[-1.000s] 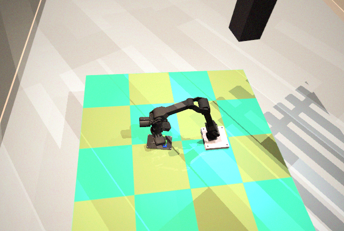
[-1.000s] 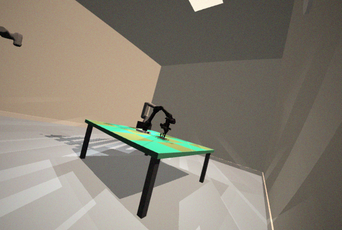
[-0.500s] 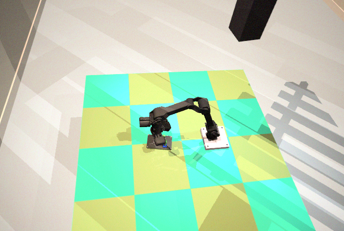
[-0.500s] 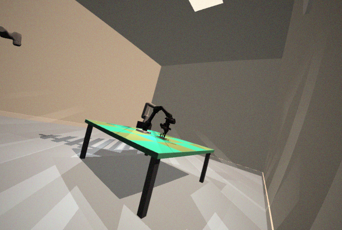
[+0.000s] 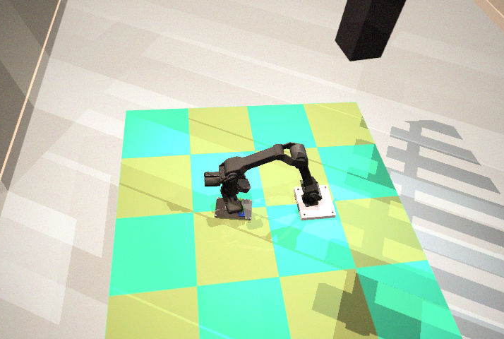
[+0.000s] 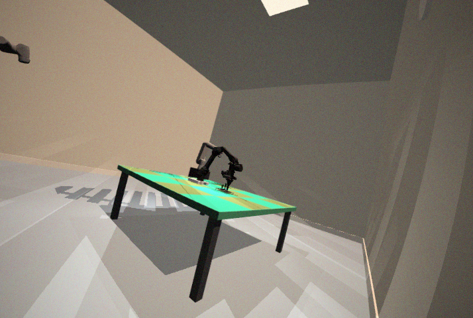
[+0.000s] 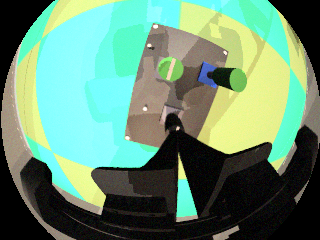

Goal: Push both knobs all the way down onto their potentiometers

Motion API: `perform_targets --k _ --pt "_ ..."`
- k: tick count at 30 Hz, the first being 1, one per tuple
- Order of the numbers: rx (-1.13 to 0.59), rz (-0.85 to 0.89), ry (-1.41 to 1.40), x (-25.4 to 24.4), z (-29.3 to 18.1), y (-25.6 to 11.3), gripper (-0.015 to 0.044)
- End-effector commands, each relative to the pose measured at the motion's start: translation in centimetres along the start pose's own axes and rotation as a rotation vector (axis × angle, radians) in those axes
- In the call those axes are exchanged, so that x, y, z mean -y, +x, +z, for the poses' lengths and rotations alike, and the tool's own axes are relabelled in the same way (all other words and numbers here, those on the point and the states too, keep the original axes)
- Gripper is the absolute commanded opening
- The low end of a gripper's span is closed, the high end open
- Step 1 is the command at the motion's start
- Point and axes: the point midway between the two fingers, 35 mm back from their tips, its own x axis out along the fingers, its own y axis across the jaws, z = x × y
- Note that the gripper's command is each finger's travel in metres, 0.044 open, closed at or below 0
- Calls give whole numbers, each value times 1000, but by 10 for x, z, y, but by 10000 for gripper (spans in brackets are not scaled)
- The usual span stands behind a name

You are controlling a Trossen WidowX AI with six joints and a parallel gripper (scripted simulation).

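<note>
The circuit board [image 5: 221, 214] [image 7: 145, 90] stands on the table. In the wrist view a blue potentiometer [image 7: 204, 73] near its right edge bears a tall dark green knob [image 7: 237, 80]; a thin dark neck shows between them. A light grey potentiometer [image 7: 166, 113] at the lower part bears a small black knob or shaft [image 7: 172, 120]. My gripper [image 6: 227, 189] [image 7: 177, 134] is shut and empty. Its joined tips are over the black part's near side and overlap it in view; contact and the knob's seating cannot be told. In the top view the arm hides much of the board.
A round green cap [image 7: 164, 68] with a tan stripe stands on the board's upper middle. Small pale screws sit at the board's corners. The arm's white base plate [image 5: 325, 212] is on the checkered table [image 5: 152, 256] [image 6: 207, 206], beside the board.
</note>
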Motion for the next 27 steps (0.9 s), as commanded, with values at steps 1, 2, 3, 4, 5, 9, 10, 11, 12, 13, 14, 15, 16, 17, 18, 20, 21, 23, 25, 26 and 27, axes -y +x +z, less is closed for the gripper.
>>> perform_targets --k 1,2,3,4,5,9,10,11,12,13,14,15,16,17,18,20,21,23,25,26,27 --pt "22 -3 4 -1 -1 17 0" --pt "22 -3 4 -1 -1 17 0" --pt "22 -3 4 -1 -1 17 0" --pt "22 -3 4 -1 -1 17 0" --pt "22 -3 4 -1 -1 17 0" --pt "22 -3 4 -1 -1 17 0" --pt "22 -3 4 -1 -1 17 0" --pt "22 -3 4 -1 -1 18 0" --pt "22 -3 4 -1 -1 18 0" --pt "22 -3 4 -1 -1 18 0" --pt "22 -3 4 -1 -1 18 0" --pt "22 -3 4 -1 -1 18 0" --pt "22 -3 4 -1 -1 18 0" --pt "22 -3 4 -1 -1 18 0" --pt "22 -3 4 -1 -1 18 0" --pt "22 -3 4 -1 -1 18 0" --pt "22 -3 4 -1 -1 17 0" --pt "22 -3 4 -1 -1 16 0" --pt "22 -3 4 -1 -2 13 0" --pt "22 -3 4 -1 -2 11 0" --pt "22 -3 4 -1 -2 10 0"
